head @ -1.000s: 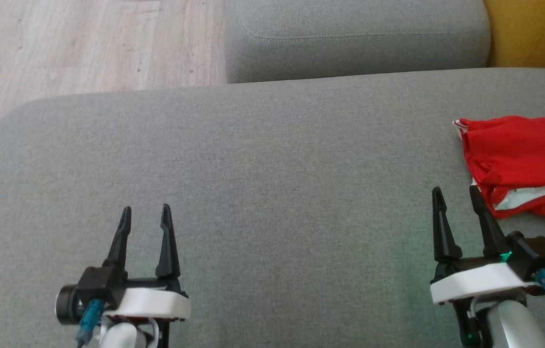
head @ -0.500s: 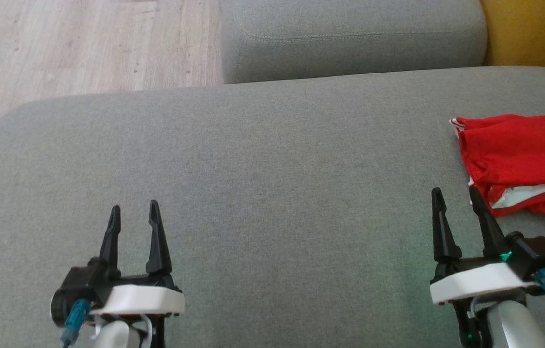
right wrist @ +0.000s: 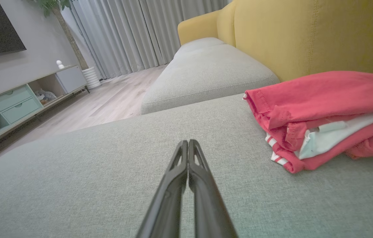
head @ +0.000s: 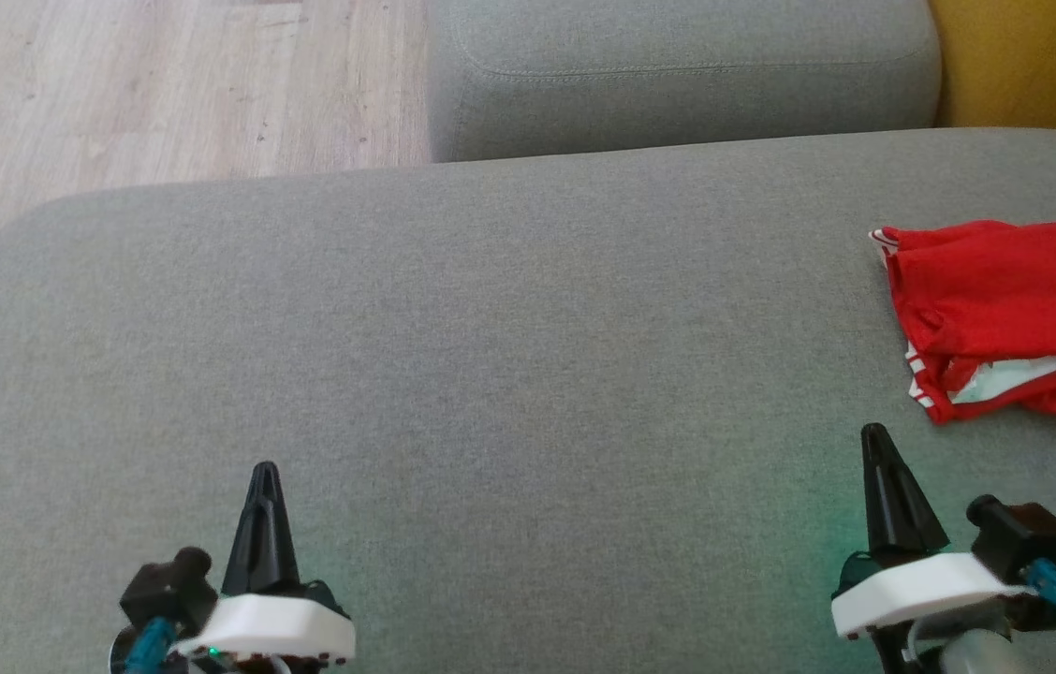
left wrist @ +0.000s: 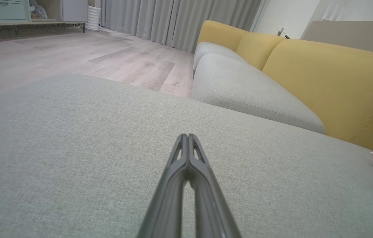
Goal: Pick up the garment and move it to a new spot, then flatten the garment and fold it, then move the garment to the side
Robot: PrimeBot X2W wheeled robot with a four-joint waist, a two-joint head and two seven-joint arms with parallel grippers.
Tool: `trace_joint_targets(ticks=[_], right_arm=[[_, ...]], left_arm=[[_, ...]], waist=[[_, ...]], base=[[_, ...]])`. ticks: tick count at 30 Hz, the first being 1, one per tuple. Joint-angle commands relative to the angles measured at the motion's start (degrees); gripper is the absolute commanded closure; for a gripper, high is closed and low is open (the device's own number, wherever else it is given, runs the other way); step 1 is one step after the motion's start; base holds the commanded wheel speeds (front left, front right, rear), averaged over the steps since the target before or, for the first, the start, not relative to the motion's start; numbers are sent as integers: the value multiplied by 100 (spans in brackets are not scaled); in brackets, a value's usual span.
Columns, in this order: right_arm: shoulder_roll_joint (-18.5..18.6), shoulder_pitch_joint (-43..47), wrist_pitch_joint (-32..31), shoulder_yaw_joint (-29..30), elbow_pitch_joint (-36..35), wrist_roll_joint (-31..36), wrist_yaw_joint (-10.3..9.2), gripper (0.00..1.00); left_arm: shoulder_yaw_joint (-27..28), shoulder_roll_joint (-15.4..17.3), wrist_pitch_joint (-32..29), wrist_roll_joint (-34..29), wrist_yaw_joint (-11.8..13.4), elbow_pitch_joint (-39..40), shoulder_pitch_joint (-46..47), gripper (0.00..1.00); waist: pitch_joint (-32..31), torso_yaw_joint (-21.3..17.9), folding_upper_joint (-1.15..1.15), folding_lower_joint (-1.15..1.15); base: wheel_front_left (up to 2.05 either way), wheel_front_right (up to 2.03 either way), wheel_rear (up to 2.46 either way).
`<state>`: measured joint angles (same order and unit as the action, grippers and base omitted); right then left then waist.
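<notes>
Both claws have closed and drawn back toward 6 o'clock in the head view; in the earlier frames each stood with its fingers apart.

1. Left claw (head: 264,473): fingers pressed together to a single point, holding nothing. It sits low at 7 o'clock of the head view. The left wrist view confirms that the tips meet.
2. Right claw (head: 876,438): likewise closed tight and empty, at 5 o'clock of the head view.
3. Broad grey woven sofa seat cushion (head: 528,328): lies beneath both claws. The stretch between them is bare.
4. Red folded fabric garment (head: 1005,290): rests on that cushion at 1 o'clock from the right claw, near but apart from it, at 3 o'clock of the head view. White striped trim shows at its near edge. The layers are stacked, not spread.
5. Yellow upholstered backrest (right wrist: 322,33): stands behind the garment.

Assessment: the garment lies folded and off to the side, so the task appears complete or nearly so. The closed, retracted claws suit a parked posture that keeps the fingers clear of the fold.
</notes>
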<state>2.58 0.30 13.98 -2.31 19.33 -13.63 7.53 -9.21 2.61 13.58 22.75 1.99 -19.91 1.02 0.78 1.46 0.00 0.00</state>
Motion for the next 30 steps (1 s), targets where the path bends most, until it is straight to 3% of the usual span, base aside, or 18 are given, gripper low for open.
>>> trace_joint_targets(ticks=[1,30], right_arm=[[18,-254,-62,22,-201,-214,0,100],[67,-347,-483,165,-277,-2074,-1,100]], left_arm=[[81,1,-54,167,-26,207,262,100],[430,7,-512,1771,-244,303,317,100]], waist=[[-1,-2,0,0],[-15,-36,0,0]], base=[[0,0,0],[0,0,0]])
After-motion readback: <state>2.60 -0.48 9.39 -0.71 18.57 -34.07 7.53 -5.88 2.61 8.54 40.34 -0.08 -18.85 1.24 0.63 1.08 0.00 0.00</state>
